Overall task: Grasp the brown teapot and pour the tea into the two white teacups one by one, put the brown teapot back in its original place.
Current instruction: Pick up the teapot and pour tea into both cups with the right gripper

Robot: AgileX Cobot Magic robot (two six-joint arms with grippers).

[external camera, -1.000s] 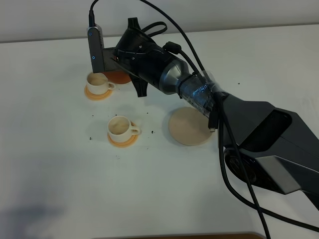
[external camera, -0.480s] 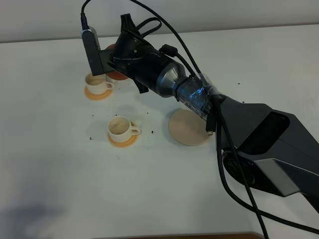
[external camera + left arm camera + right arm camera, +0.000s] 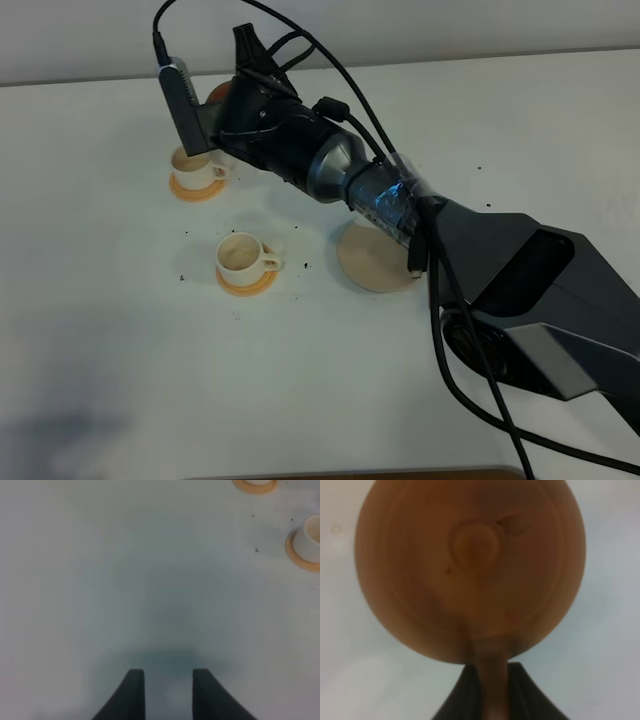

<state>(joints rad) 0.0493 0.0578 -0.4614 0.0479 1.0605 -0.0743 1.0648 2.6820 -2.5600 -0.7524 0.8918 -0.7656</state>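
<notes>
Brown round clay teapot [image 3: 470, 570] hangs above the table [image 3: 100, 350] from your right end effector [image 3: 490, 680], which is clenched on its handle. The farther small white teacup [image 3: 190, 168] lies at seven o'clock from it. Your left end effector [image 3: 163, 680] is released.

The right arm [image 3: 520, 290] stretches from its base at the near right of the exterior view diagonally across the middle to the far left. Its forearm is raised off the bench [image 3: 100, 350], and cables loop over the wrist [image 3: 285, 150]. The right claw [image 3: 490, 669] is closed narrowly, with a dark finger [image 3: 522, 692] on each side of the handle of the brown teapot [image 3: 470, 565]. The left claw [image 3: 168, 677] hangs above the bench, facing down at it. Its two dark fingers [image 3: 131, 697] are parted, and bare bench shows through the gap.
</notes>
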